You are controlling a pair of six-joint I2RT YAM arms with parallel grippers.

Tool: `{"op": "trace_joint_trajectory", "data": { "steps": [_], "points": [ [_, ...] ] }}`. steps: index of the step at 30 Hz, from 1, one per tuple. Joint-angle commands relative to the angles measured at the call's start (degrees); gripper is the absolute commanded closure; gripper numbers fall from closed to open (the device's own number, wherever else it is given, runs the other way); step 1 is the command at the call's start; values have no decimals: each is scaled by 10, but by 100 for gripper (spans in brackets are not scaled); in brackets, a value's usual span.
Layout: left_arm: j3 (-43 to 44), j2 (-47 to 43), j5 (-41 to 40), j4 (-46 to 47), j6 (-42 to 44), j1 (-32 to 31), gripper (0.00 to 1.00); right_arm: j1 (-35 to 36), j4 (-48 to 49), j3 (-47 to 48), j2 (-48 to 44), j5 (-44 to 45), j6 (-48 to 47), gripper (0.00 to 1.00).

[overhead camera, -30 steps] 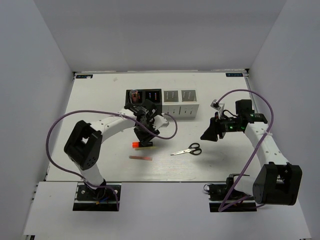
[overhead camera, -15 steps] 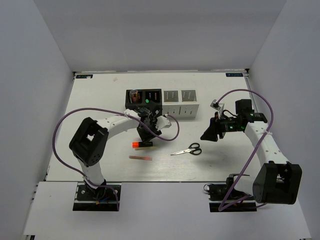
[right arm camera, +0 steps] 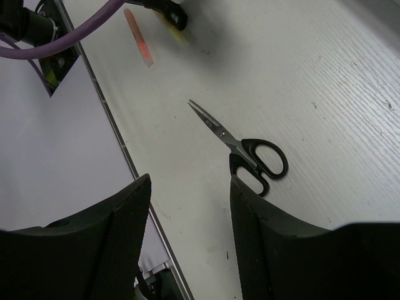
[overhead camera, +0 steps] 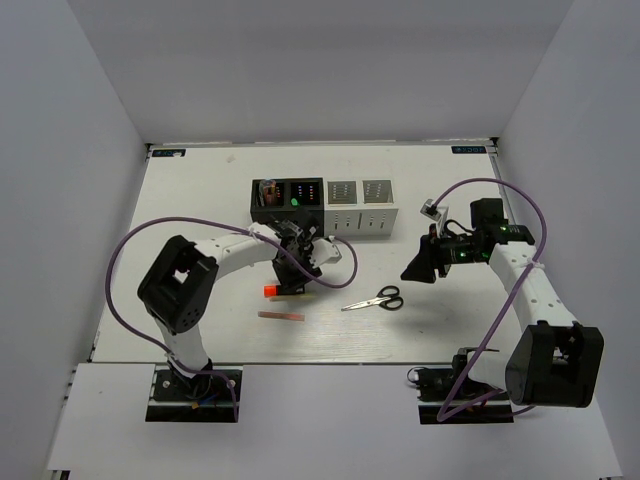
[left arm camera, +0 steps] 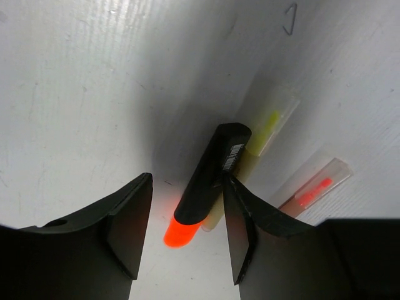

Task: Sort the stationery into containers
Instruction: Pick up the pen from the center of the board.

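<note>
A black highlighter [left arm camera: 212, 181] with an orange end [overhead camera: 271, 290] lies on the table. My left gripper [left arm camera: 186, 230] is open and straddles it low down, with the right finger [left arm camera: 240, 225] close against its body. A thin yellow stick [left arm camera: 267, 126] lies right beside the highlighter, and a pink stick [overhead camera: 281, 315] lies nearer the front. Black-handled scissors [overhead camera: 376, 300] lie flat to the right. Above and to the right of them my right gripper [overhead camera: 420, 266] hovers open, holding nothing. The containers [overhead camera: 322, 222] stand in a row at the back, two black and two white.
The leftmost black container [overhead camera: 268, 193] holds a pinkish tube, and the second [overhead camera: 304, 193] shows a green end. White walls enclose the table on three sides. Purple cables loop from both arms. In the right wrist view the table's front edge [right arm camera: 112, 131] runs close by the scissors [right arm camera: 250, 150].
My left gripper has dropped a little, from just above to around the orange-ended highlighter, and its jaws have widened a little. The right arm has stayed put.
</note>
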Motion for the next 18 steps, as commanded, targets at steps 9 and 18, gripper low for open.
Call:
{"op": "trace_joint_trajectory", "data": {
  "steps": [9,18],
  "points": [
    [-14,-1,17,-7,12,-1,40,1,-13,25,-1,-19,-11,43],
    [-23,25,20,4,10,-2,41,0,-15,26,-3,-21,-13,42]
  ]
}}
